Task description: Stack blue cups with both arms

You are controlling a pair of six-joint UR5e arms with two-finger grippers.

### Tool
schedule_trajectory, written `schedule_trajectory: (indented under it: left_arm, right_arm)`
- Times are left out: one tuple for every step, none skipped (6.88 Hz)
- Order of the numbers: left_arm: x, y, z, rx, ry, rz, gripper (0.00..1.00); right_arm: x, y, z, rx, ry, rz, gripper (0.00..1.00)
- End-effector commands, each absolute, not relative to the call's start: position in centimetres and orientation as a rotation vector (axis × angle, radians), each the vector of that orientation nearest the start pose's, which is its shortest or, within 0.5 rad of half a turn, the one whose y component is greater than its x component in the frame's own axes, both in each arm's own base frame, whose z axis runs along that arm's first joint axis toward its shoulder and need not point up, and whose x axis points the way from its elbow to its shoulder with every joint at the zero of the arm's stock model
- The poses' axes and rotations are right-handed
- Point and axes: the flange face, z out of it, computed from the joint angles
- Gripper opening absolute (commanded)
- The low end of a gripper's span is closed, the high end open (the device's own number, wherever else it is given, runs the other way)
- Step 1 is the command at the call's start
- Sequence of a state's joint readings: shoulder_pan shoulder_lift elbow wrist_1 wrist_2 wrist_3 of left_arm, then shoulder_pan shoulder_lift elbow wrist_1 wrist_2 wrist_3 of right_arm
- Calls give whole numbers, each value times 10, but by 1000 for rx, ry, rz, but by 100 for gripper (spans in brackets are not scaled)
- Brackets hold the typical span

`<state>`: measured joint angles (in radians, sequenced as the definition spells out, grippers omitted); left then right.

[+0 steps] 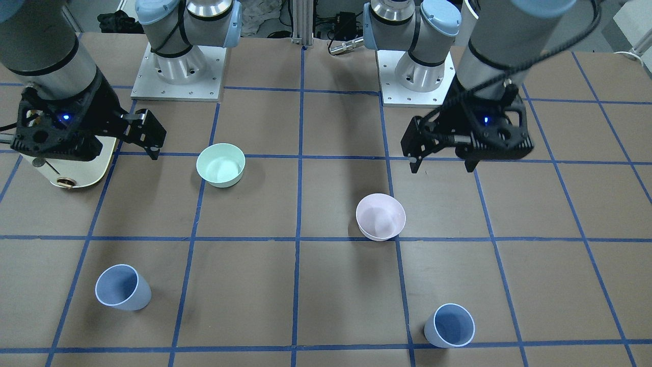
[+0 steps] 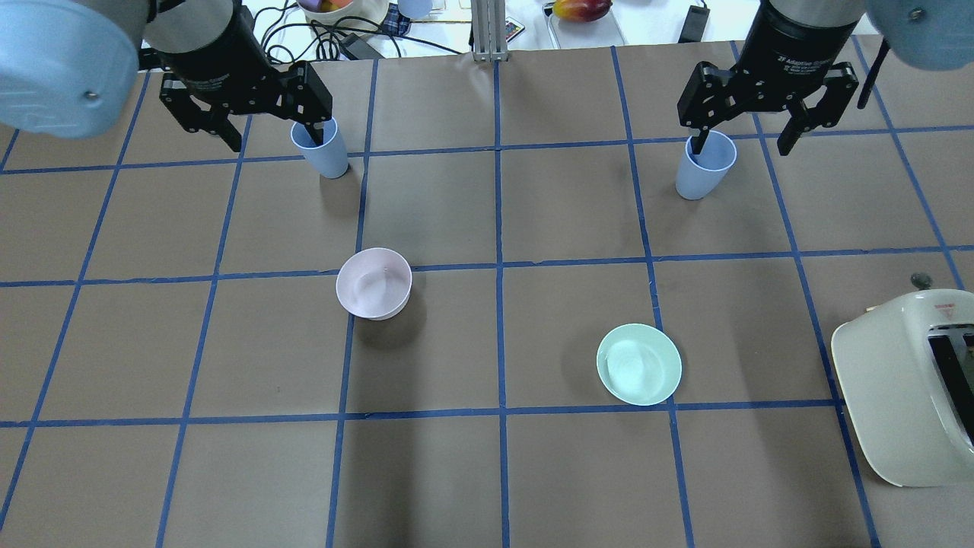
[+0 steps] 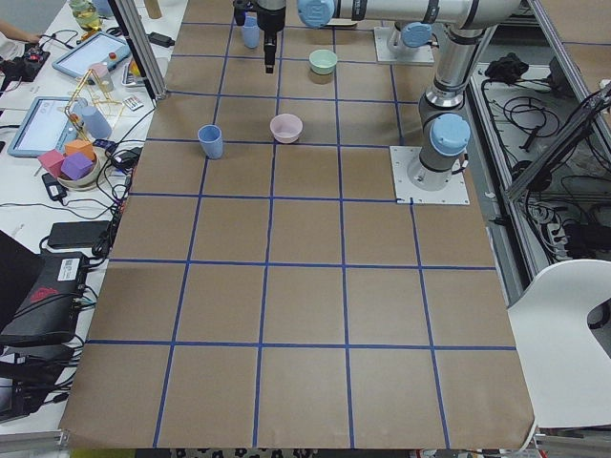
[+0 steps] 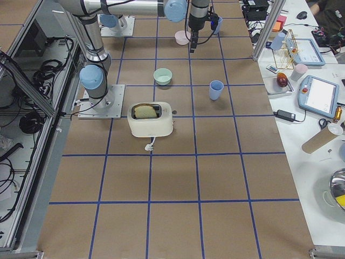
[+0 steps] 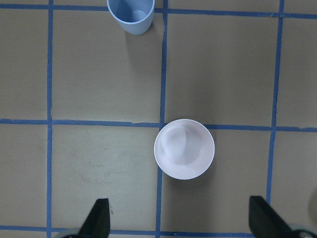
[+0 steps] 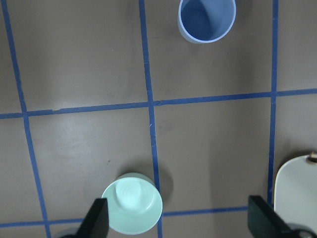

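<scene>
Blue cups have not been picked up yet. This reads as the opening reach, with both cups upright, mouths up, well apart on the brown gridded desk (image 2: 426,487). The left arm (image 1: 504,46) and right arm (image 1: 46,51) hang high over the half of the desk nearer the robot's base. A cream toaster (image 2: 898,396) sits at the robot's right edge. A pale pink bowl (image 2: 374,283) on the left and a mint-green bowl (image 2: 638,364) on the right are no part of the job. The left-side cup (image 2: 323,156) and right-side cup (image 2: 704,171) stand in the far squares, toward the operators.

The left gripper (image 2: 274,135) and right gripper (image 2: 744,143) carry nothing. In the left wrist view the fingers (image 5: 97,218) are spread wide and released. The pink bowl lies ahead between them and the cup is well beyond it, at the top edge. The right fingers (image 6: 97,218) are spread the same way, with the mint bowl just by one of them and the cup far ahead. From overhead a fingertip seems to cross each rim, but the front-facing view shows this is line of sight only.

Next, I judge, each arm must travel outward past its bowl and descend until the spread fingers bracket a cup. They then close, and one cup is carried over the other.
</scene>
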<state>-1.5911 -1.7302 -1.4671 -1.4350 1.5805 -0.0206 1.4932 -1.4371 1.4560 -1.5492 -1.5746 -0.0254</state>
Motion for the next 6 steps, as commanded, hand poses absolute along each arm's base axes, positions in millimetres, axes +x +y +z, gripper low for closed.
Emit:
schedule_trajectory:
  left_arm:
    - [-138,-644,395,254,3064,-120,100]
    - [-135,-680,358,366,3043,-177,100]
    - [-134,-699,328,477,3015,-232,100]
    - [-127,-710,303,623,2976,-226,100]
    - [-114,-717,290,609,2987,-210,100]
    - [-112,-717,281,614,2988,-191,90]
  right_arm:
    - [27,-618,424,84,3132,-9,100]
    - [14,-651,388,94,3144,-23,100]
    - [7,-674,358,108,3143,-16,100]
    - [2,-693,333,106,3147,-56,100]
    - [1,-701,309,106,3146,-33,100]
    - [-1,-703,295,109,3144,1,100]
